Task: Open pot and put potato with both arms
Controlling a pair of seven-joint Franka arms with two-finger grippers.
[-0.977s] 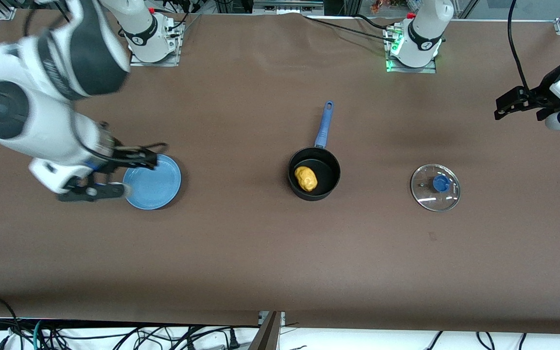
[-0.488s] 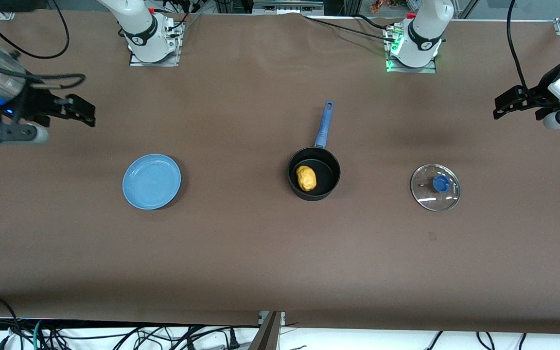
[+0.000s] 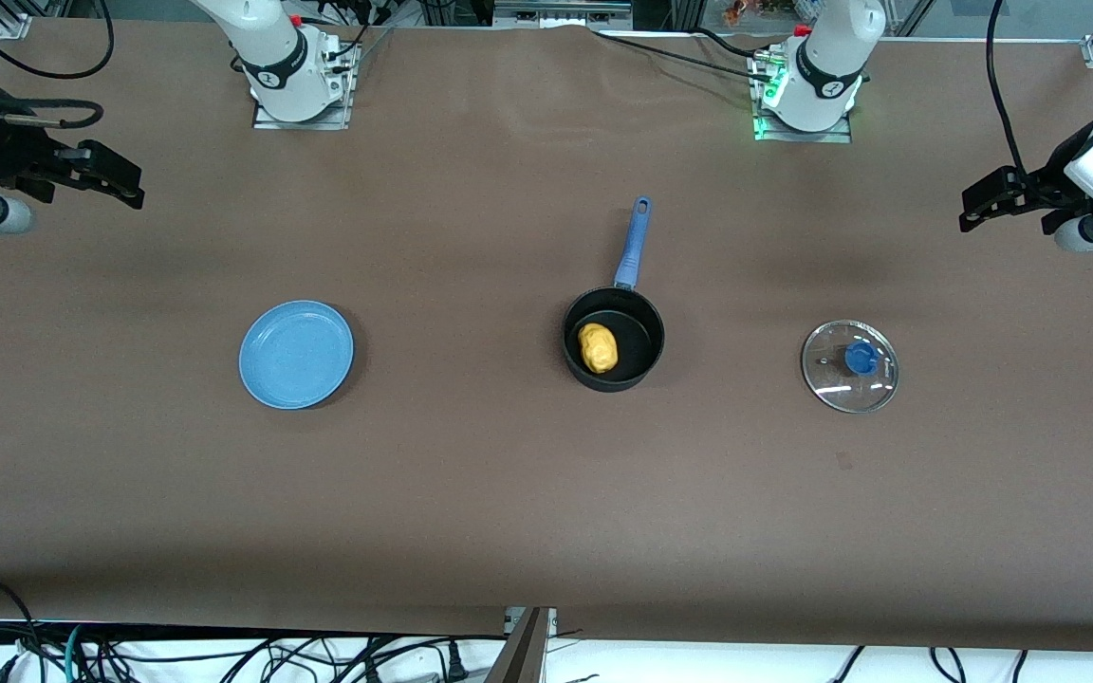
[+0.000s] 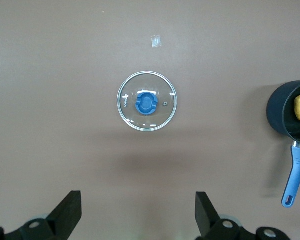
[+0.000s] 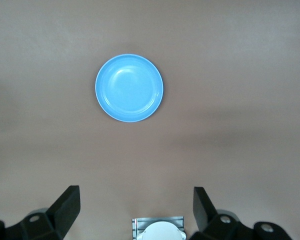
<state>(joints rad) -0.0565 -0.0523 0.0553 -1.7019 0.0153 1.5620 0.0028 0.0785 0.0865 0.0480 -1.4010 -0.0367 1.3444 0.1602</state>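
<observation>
Two arms are seen raised and pulled out to the table [image 3: 471, 493] ends, nothing held by either. The right gripper [image 3: 120, 180] is hung over bare table at the right arm's end; its jaws are spread wide and empty, as the right wrist view shows. The left gripper [image 3: 978, 204] is hung over bare table at the left arm's end, jaws likewise wide and empty.

Largest item on the table is the pot [image 3: 613, 339], placed mid-table, well apart from both sets of jaws, lid off, blue handle [image 3: 633, 243] pointed toward the arm bases. In the left wrist view the pot [image 4: 288, 116] is cut off at the frame edge, well off to one side of the left jaws.

A light-blue plate [image 3: 296, 354] is laid flat toward the right arm's end, empty, ahead of the right jaws and roughly centred between them in the right wrist view [image 5: 129, 88], clearly apart from them.

The glass lid [image 3: 850, 366] is set flat on the table toward the left arm's end, blue knob [image 3: 860, 358] up, ahead of the left jaws and between their lines [image 4: 147, 101], not touched.

The potato [image 3: 597, 347] is found inside the pot, against the wall on the right arm's side.
</observation>
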